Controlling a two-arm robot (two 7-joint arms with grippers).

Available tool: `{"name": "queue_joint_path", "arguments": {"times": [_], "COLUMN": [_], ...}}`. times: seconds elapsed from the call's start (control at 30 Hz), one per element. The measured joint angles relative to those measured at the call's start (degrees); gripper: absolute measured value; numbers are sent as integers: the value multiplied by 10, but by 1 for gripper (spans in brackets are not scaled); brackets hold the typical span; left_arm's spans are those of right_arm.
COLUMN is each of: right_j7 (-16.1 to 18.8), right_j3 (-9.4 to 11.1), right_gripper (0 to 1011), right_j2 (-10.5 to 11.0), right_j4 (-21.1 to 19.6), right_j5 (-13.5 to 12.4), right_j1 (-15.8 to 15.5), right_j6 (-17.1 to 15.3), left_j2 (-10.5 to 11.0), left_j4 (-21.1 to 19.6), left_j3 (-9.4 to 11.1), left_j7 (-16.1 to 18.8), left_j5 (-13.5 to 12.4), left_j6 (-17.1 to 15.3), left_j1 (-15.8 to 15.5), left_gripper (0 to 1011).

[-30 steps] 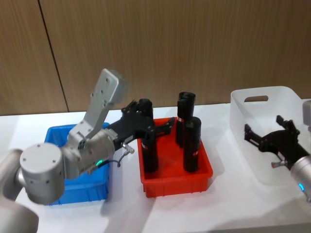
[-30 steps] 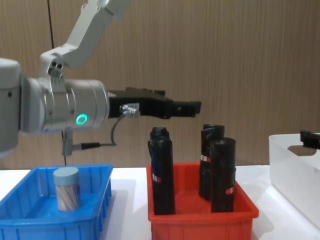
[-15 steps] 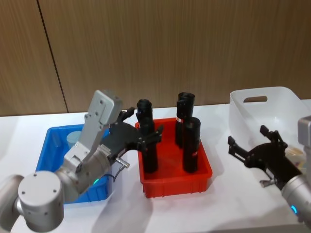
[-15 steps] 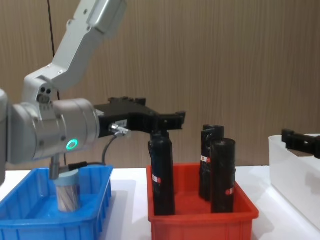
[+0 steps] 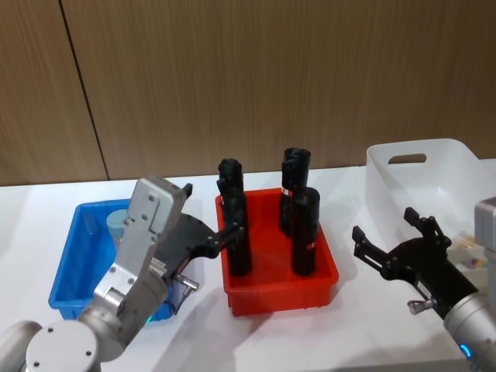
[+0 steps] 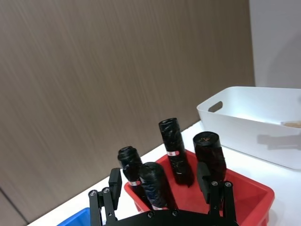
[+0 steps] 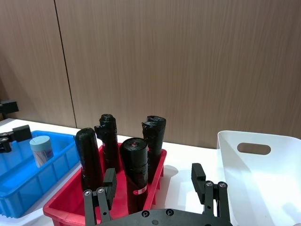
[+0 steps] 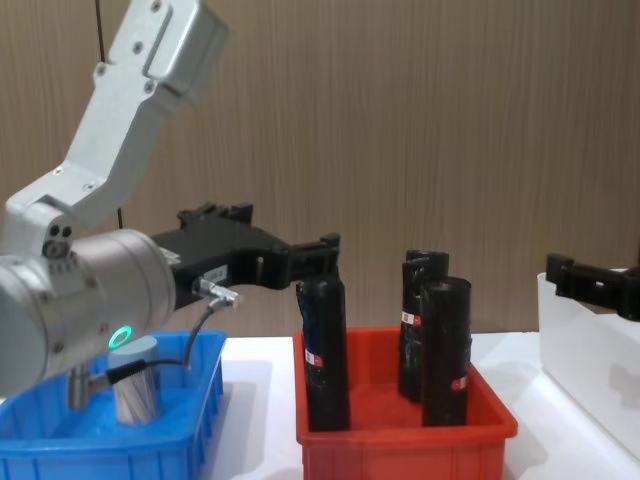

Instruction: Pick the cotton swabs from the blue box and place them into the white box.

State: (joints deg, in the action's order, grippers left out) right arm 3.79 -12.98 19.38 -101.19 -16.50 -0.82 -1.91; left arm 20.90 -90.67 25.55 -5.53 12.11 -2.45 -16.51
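- White bench (image 5: 294, 341) carries three bins in a row, with the red bin (image 5: 279, 293) between the other two.
- White box (image 5: 387, 186) stands tallest, on the robot's right. The left wrist view shows something tan lying inside it, too small to name. The chest view gives just its outer wall.
- Blue box (image 5: 70, 263) sits shallow on the robot's left.
- Left gripper (image 5: 211, 211) hangs above where the blue box meets the red bin. Its fingers are apart and empty, and one tip is close by the nearest black roll (image 5: 239, 260). I judge that a careless swing toward the jar could clip that tall roll and topple it.
- Right gripper (image 5: 384, 223) hovers between the red bin and the white box, fingers apart and holding nothing.
- Cotton swabs (image 7: 41, 150) stand upright near the blue box's far wall. A hurried pinch could tip the smooth jar. The right wrist view shows the jar whole, while in the head view the left arm covers part of it.
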Motion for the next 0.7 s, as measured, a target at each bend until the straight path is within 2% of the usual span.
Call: {"name": "queue_joint_path", "arguments": {"times": [0.13, 0.27, 0.7], "right_j7": [0, 0, 0], "right_j3": [0, 0, 0], "right_gripper": [1001, 1002, 1002], "right_j2": [0, 0, 0], "right_j4": [0, -1, 0], "right_j5": [0, 0, 0], "right_j1": [0, 0, 0], "right_j6": [0, 0, 0], "left_j2": [6, 9, 10], "left_j4": [-14, -22, -25], "left_j3": [3, 5, 5], "left_j7": [29, 43, 49], "left_j5": [-4, -6, -7], "left_j6": [9, 15, 17], "left_j1": [17, 26, 29], "left_gripper": [1004, 1004, 1004]}}
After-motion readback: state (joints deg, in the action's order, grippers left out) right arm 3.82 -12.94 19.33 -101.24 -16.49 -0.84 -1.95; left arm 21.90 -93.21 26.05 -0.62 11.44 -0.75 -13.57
